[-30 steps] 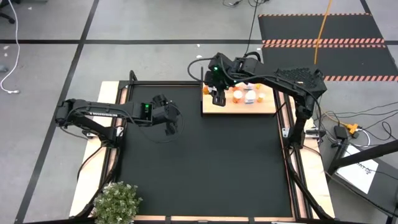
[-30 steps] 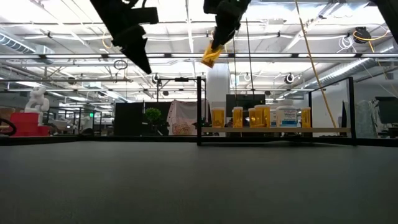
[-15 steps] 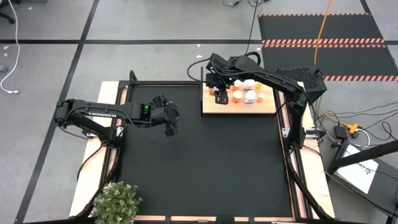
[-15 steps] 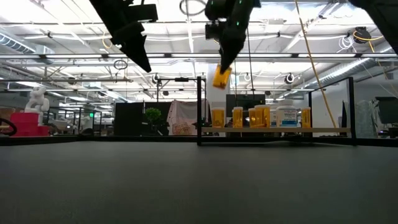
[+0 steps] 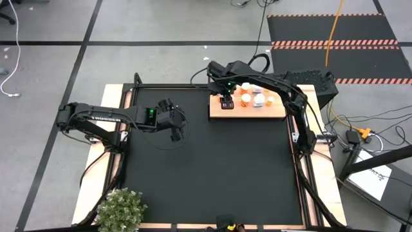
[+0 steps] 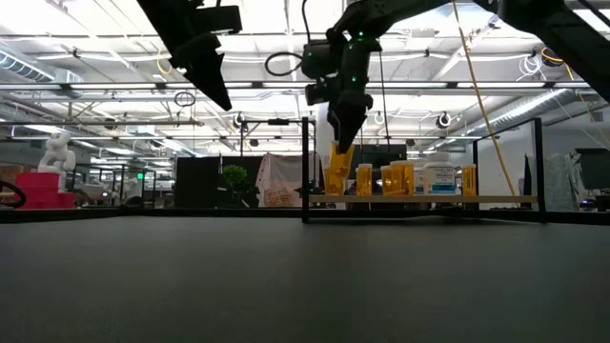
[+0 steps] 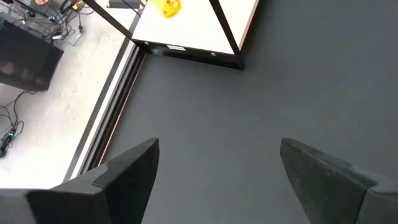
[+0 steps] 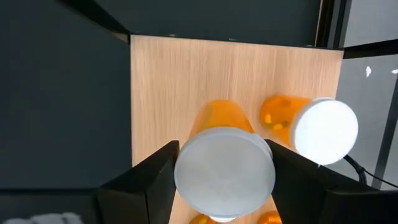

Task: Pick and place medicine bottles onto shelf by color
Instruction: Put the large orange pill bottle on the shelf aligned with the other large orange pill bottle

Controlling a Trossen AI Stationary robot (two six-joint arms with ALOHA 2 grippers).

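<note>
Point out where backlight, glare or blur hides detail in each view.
Low view: bright ceiling lights leave the right end effector and the left end effector as dark shapes. Right wrist view: the held bottle has a close, soft-edged cap; the neighbouring bottle has a glaring white cap. High view: evenly lit, bottles on the shelf tiny.

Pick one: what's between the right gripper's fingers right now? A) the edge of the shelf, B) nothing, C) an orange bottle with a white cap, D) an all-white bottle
C: the right wrist view shows the right gripper closed on an orange bottle with a white cap, held above the shelf beside another orange bottle; the low view shows that held bottle low at the shelf's left end.
</note>
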